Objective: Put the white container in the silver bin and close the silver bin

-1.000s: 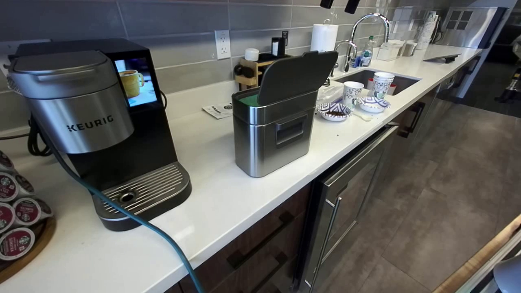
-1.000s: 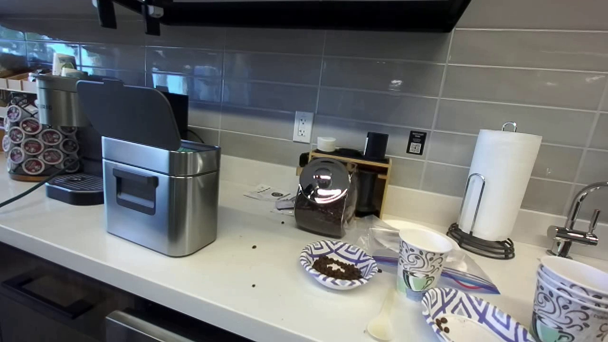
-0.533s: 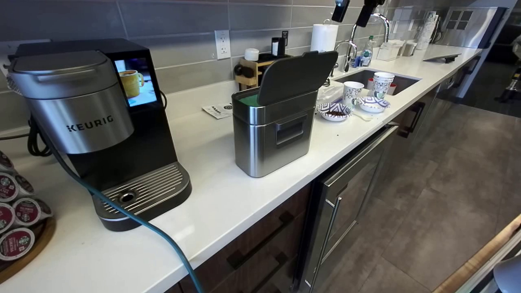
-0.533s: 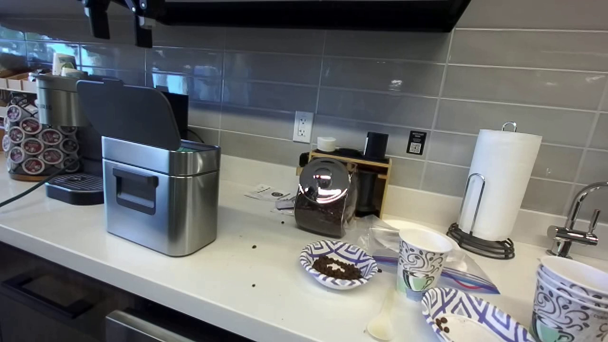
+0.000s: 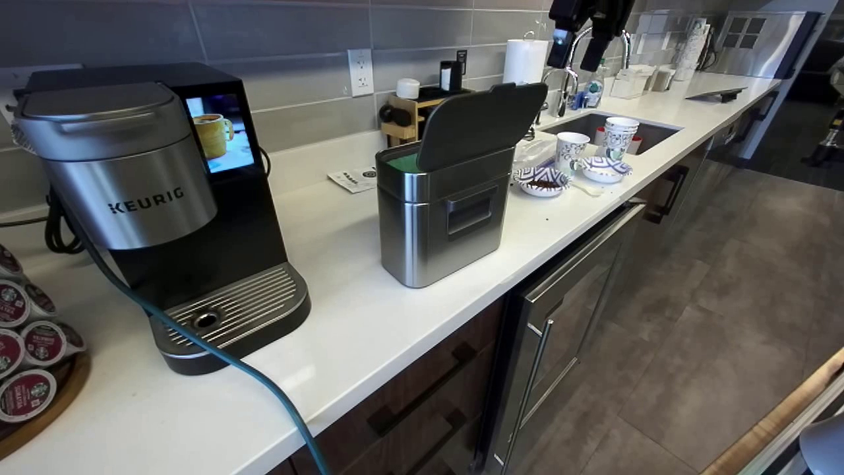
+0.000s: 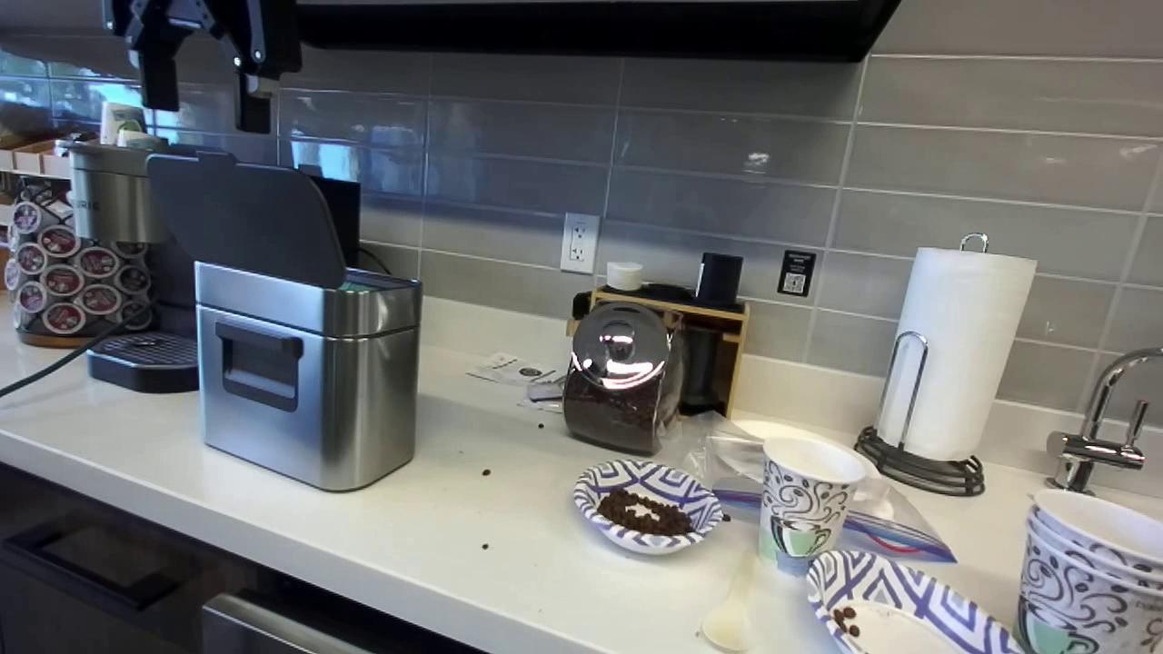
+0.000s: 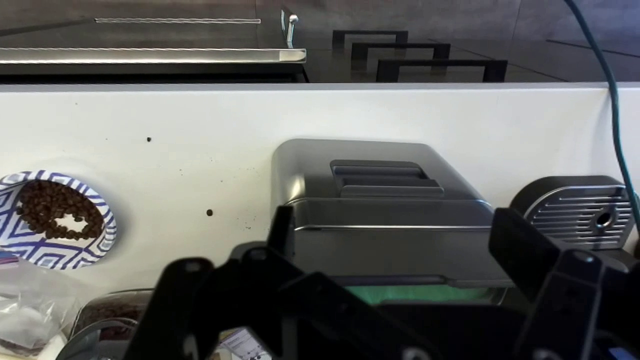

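On the counter stands the silver bin [image 5: 442,224], a boxy steel body with its dark grey lid [image 6: 250,218] raised and leaning back over the handle side. A strip of green inner rim [image 7: 415,294] shows past the lid's edge in the wrist view; the bin's inside is mostly hidden. My gripper [image 6: 207,113] hangs in the air above the bin, apart from the lid, its fingers wide apart and holding nothing. From the wrist, the bin lies beneath and between the fingertips [image 7: 282,225]. The white container is hidden or out of view.
A Keurig coffee machine [image 5: 132,178] stands beside the bin, a teal cable [image 5: 217,349] crossing it. On the bin's far side are a bean jar [image 6: 613,391], patterned bowls [image 6: 650,536], paper cups [image 6: 809,500] and a paper towel roll [image 6: 963,363]. A dark cabinet [image 6: 591,27] overhangs.
The gripper has come down toward the bin, drifting left in an exterior view and right in another. Its fingers stay wide apart. Bin, lid and counter items have not moved.
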You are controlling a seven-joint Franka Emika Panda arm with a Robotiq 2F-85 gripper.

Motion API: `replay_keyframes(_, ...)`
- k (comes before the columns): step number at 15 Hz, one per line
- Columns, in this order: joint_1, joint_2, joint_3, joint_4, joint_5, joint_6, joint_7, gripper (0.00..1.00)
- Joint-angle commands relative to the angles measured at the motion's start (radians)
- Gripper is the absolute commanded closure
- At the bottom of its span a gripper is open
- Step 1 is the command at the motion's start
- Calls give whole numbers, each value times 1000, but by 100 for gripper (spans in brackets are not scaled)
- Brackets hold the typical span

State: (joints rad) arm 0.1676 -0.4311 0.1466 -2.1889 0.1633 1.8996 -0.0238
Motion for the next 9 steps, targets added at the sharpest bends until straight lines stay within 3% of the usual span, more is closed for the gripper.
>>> replay_keyframes(1,6,-27,-8,-61,-9,32,-47,0)
replay_keyframes(9,10,-8,-12,-104,-35,162,-128,0)
